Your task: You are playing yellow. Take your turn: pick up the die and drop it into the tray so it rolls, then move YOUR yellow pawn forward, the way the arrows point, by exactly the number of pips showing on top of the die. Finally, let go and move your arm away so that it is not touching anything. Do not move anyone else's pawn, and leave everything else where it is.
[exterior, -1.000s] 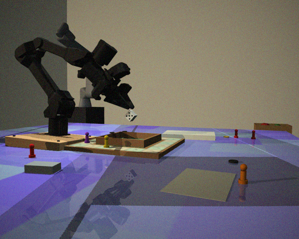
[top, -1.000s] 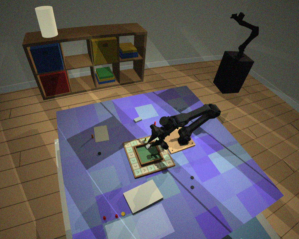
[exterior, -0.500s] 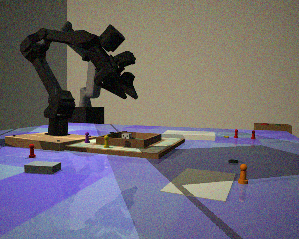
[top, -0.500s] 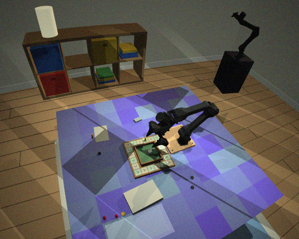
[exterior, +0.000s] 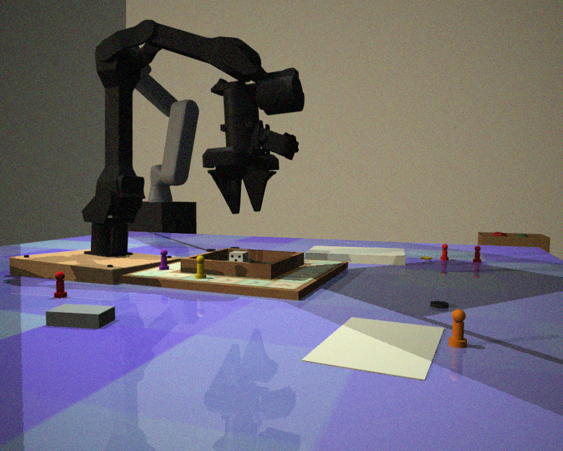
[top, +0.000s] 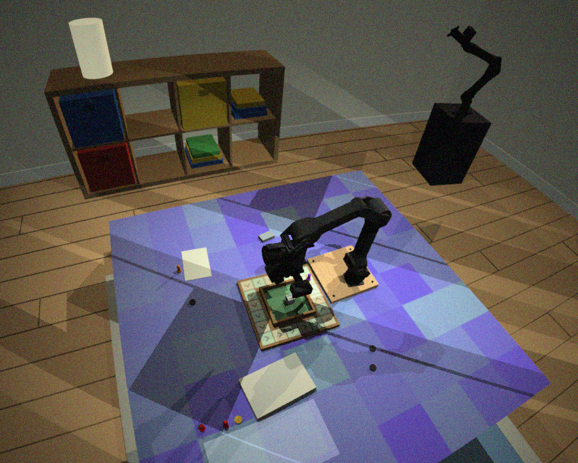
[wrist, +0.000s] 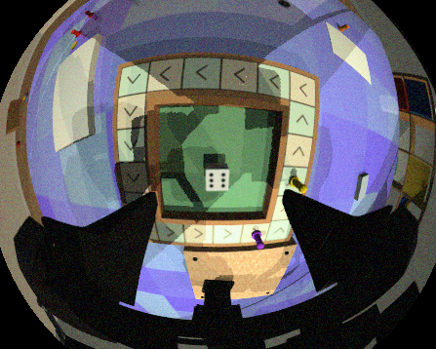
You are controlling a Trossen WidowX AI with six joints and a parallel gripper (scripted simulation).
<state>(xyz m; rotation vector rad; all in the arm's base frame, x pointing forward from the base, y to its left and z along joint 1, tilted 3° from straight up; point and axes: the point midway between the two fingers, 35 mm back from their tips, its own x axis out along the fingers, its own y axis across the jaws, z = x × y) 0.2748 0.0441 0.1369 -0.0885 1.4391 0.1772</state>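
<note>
i have the gripper (exterior: 243, 209) spread wide and empty, hanging above the tray (exterior: 272, 264); die (wrist: 217, 178) lies on the tray floor, six up; yellow pawn (exterior: 200, 267) on the track beside the tray

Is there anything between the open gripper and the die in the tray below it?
No. In the exterior view only air separates the open gripper from the die, which rests inside the tray. The wrist view also shows the die unobstructed.
</note>
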